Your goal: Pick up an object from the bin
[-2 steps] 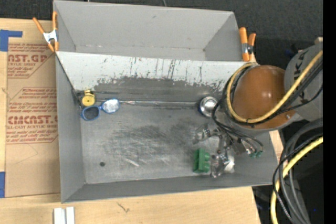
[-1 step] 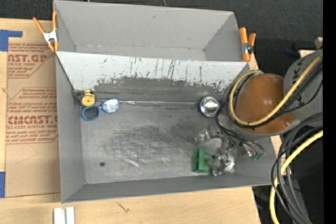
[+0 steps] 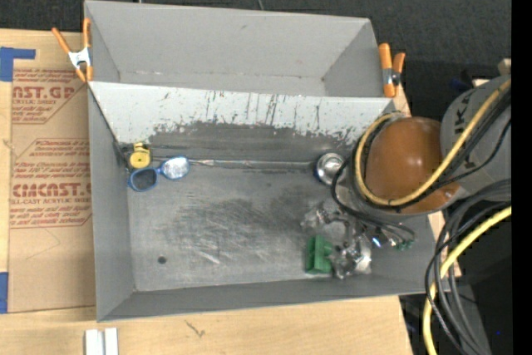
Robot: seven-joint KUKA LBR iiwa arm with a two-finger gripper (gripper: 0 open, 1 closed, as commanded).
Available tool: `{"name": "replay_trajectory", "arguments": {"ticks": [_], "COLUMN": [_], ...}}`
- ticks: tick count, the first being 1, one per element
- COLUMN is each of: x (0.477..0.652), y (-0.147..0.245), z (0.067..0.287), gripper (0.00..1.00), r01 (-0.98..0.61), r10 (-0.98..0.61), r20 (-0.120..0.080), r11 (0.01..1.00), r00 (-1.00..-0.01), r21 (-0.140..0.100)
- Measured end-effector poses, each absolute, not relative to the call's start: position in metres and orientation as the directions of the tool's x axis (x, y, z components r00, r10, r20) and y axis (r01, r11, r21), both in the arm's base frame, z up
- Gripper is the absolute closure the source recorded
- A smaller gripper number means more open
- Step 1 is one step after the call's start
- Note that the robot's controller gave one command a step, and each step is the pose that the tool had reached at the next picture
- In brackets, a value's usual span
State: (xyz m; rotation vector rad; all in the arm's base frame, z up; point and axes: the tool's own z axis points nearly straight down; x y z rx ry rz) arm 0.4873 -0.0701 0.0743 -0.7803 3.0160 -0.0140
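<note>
Green blocky piece [image 3: 316, 255] at the near right of the bin [image 3: 249, 297], on the floor close to the near wall. Hand [image 3: 353, 253] low over the floor just right of it, a tangle of bright metal and thin wires. Touching the green piece or only beside it: cannot tell. Wide, narrow or holding: cannot tell either, too much clutter at the tip.

Same depth, toward the near left: one small dark speck [image 3: 162, 260] on the floor, well apart from everything else. Middle of the floor scuffed grey metal, scratched.

Behind the hand, brown-orange dome [image 3: 399, 158] of the wrist over the bin's right wall, ringed by yellow and black cables [image 3: 360, 162] trailing off to the right.

Farther back, along the foot of the far sloping wall: round silver piece [image 3: 330, 168] just left of the dome, apart from the green piece.

Far left corner, a small cluster:
- blue ring [image 3: 141, 179] nearest
- clear bit [image 3: 174, 169], crumpled, just right of the ring
- yellow piece [image 3: 139, 154] just behind the ring, by the left wall; touching it or nearly so, cannot tell

Cluster well apart from the hand, on the opposite side of the floor.

Far wall streaked with dark scrape marks along its lower part.
</note>
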Motion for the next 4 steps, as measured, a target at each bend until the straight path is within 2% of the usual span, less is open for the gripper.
{"name": "replay_trajectory", "arguments": {"ticks": [1, 2, 3, 4], "x": [0.485, 0.487, 0.488, 0.489], "y": [-0.069, -0.068, -0.067, -0.067], "z": [0.074, 0.146, 0.179, 0.197], "gripper": [1.0, 1.0, 1.0, 1.0], "r01": [-0.485, -0.484, -0.484, -0.483], "r10": [-0.485, -0.484, -0.484, -0.483], "r20": [-0.015, -0.007, -0.004, -0.003], "r11": [0.875, 0.875, 0.875, 0.876], "r00": [-0.875, -0.875, -0.875, -0.876], "r21": [-0.009, -0.004, -0.002, -0.001]}}
